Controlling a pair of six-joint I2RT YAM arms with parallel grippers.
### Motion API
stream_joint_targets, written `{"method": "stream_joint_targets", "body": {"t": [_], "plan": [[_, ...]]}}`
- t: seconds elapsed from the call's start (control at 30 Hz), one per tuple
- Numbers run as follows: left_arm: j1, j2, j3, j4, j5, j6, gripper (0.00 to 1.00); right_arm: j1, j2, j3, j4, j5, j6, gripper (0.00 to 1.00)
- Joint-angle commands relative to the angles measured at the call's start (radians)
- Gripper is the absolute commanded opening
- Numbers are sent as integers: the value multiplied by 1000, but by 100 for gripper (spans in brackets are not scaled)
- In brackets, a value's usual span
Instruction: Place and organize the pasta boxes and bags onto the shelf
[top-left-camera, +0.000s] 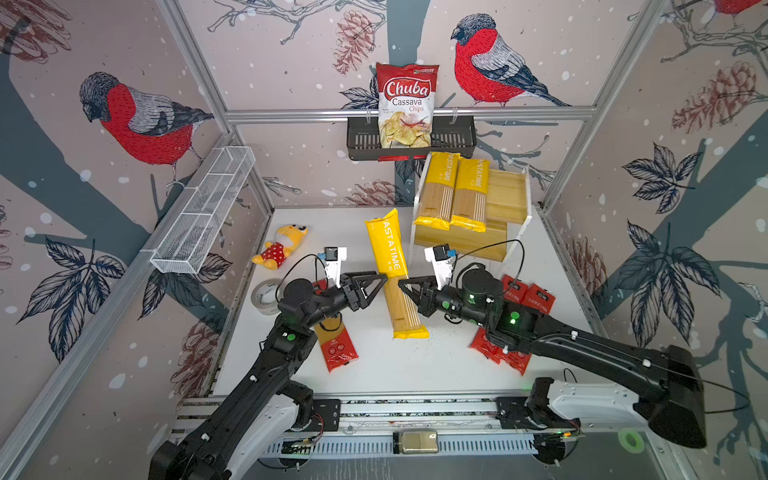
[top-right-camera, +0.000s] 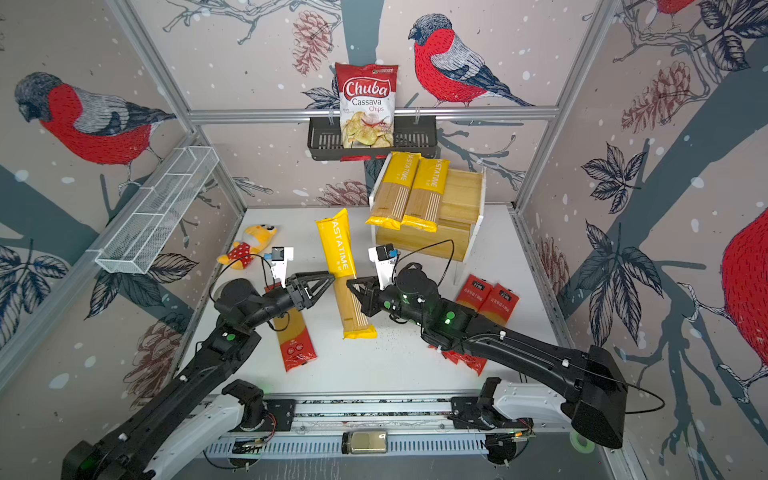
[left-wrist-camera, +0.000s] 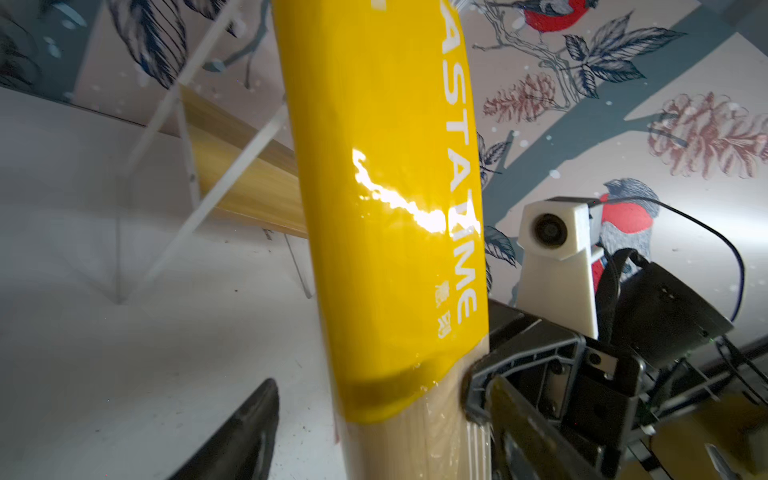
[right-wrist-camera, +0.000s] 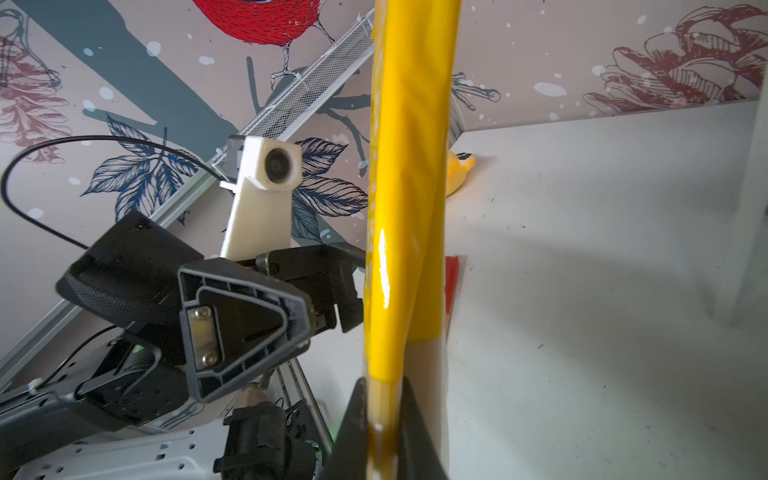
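A yellow PASTATIME packet (top-left-camera: 388, 253) (top-right-camera: 338, 249) is held in the air above mid-table. My right gripper (top-left-camera: 402, 284) (right-wrist-camera: 384, 419) is shut on its right edge, where the yellow print meets the clear window. My left gripper (top-left-camera: 380, 279) (left-wrist-camera: 382, 432) is open, with its jaws either side of the same packet (left-wrist-camera: 386, 208) and a gap at the near finger. Two more yellow packets (top-left-camera: 440, 191) (top-left-camera: 471, 195) lean on the shelf (top-left-camera: 505, 195) (top-right-camera: 463, 195). One red-ended packet (top-left-camera: 338, 347) lies partly under my left arm. Two others (top-left-camera: 515, 291) (top-left-camera: 540, 297) lie partly under my right arm.
A Chuba chips bag (top-left-camera: 407, 104) stands in the black wall basket (top-left-camera: 453, 141) above the shelf. A white wire basket (top-left-camera: 208, 208) hangs on the left wall. A yellow plush toy (top-left-camera: 282, 247) and a tape roll (top-left-camera: 266, 295) lie at the table's left.
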Motion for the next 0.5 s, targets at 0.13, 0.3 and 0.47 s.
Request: {"method": "stream_joint_targets", "body": {"t": [0.13,0.3,0.47], "plan": [[-13,83,36,240,76,-50,77,-4,-18,21,222,-107,-11,0],[-20,113,56,308,111,-76,75,-7,-6,23,224,-138,-1,0],[-24,128,67,325,130,-72,71,-23,0,-7,272,-175,37,0]]}}
